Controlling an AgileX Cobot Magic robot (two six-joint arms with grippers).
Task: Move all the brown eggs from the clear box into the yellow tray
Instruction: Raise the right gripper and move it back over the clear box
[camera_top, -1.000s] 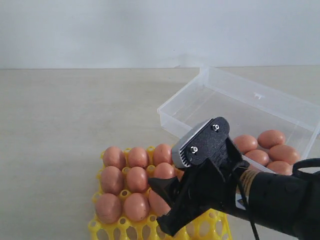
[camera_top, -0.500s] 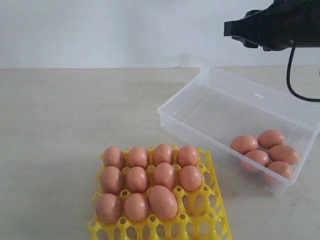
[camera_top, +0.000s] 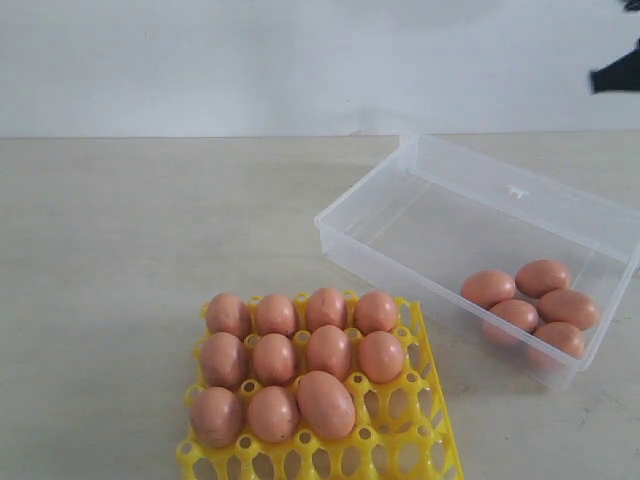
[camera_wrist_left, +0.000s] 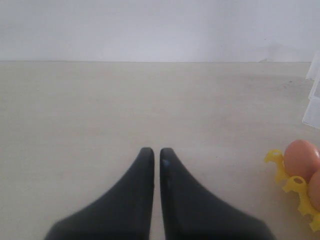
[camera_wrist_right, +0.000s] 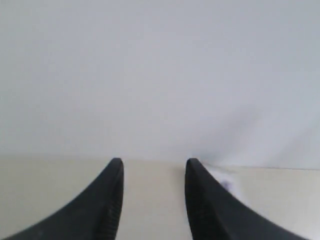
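Black fingers (camera_wrist_right: 107, 200) of the right gripper (camera_wrist_right: 155, 162) stand spread with nothing between them, pointed at a pale wall. In the exterior view only a dark scrap, probably that arm, shows high above the far end of the clear box (camera_top: 450, 225). The left gripper (camera_wrist_left: 156, 151) has its fingers pressed together and empty, low over the beige tabletop (camera_top: 150, 250), well away from the box. Five brown eggs (camera_top: 517, 313) lie huddled and touching in the box's near right corner, loose on the bare floor. Eleven more eggs (camera_top: 327, 350) sit in the cups of the yellow tray (camera_top: 425, 440), which lies just outside the box's near long wall; its cups nearest the camera are unfilled. The eggs will be light, rigid and brittle, with a smooth shell that can squirt out of a hard pinch. Because they are loose, a nudge would roll one into its neighbours. I would take the outermost egg from above, across its short waist, closing gently, so the fingers have room beside the box wall.
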